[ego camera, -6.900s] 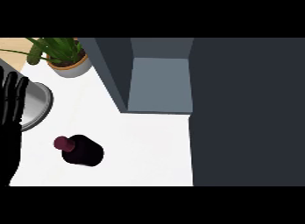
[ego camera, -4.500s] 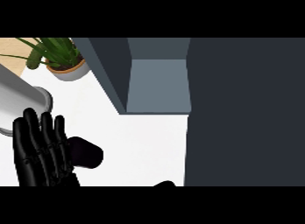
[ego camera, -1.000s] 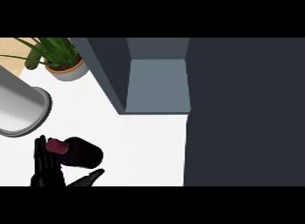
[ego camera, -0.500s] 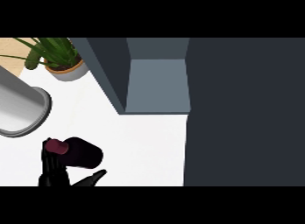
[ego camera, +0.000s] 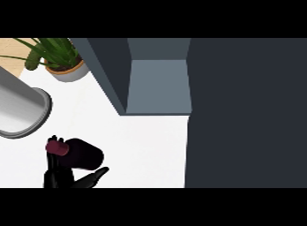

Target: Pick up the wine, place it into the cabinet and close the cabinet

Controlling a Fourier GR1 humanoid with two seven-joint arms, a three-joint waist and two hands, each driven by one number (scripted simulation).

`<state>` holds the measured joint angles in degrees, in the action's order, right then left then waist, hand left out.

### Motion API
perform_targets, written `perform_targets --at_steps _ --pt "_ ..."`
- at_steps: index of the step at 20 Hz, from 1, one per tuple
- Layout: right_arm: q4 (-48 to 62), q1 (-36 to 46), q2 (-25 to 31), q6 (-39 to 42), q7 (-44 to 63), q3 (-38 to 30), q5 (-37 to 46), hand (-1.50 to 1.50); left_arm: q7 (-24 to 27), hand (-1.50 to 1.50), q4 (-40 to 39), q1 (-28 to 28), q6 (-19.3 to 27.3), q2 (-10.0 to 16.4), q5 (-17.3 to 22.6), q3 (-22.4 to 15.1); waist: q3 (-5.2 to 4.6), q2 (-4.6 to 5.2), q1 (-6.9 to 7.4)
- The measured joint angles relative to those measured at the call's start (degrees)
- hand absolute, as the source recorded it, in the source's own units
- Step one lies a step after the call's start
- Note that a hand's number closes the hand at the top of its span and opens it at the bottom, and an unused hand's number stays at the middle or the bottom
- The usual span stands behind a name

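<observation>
Wine (ego camera: 81, 154) sits on the white worktop (ego camera: 146, 148) in the lower left of the head view. It is a dark bottle seen from almost straight above, its red cap (ego camera: 56, 147) toward the upper left and its wide body toward the lower right. It appears to stand upright, well out in front of the cabinet (ego camera: 110, 73) and not inside it.

The left robot hand (ego camera: 60, 177) rises from the bottom edge directly below the bottle. Its fingers (ego camera: 51, 160) run straight up along the left side of the neck, and their tips reach the cap. They overlap the bottle there, so they look to be touching it. The thumb (ego camera: 95, 173) is spread out to the right and lies under the lower edge of the bottle's body. The robot hand is thus spread, with the bottle between fingers and thumb, and nothing is curled round the glass.

A broad grey cylinder (ego camera: 13, 106) slants in from the left edge, its rimmed end near the cap but apart from it.

The cabinet's compartment (ego camera: 157, 86) stands open, showing a paler grey inside. A large dark panel (ego camera: 254, 110) fills the right side. A potted plant (ego camera: 55, 53) stands at the top left, just beside the cabinet wall.
</observation>
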<state>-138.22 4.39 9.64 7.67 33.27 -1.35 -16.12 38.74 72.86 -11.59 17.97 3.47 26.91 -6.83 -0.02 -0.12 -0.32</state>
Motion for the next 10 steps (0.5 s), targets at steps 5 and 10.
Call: perform_targets --at_steps 5,10 --pt "-0.1 0.3 -0.1 -0.5 0.6 0.3 0.2 -1.50 0.8 1.50 -2.8 2.5 -2.6 -0.5 1.0 1.4 0.00 0.00 -0.08" --pt "0.0 1.1 0.3 -0.7 1.4 0.1 0.3 -1.50 2.4 1.50 -6.9 4.9 -7.4 -0.4 1.0 1.5 -0.01 0.00 -0.13"
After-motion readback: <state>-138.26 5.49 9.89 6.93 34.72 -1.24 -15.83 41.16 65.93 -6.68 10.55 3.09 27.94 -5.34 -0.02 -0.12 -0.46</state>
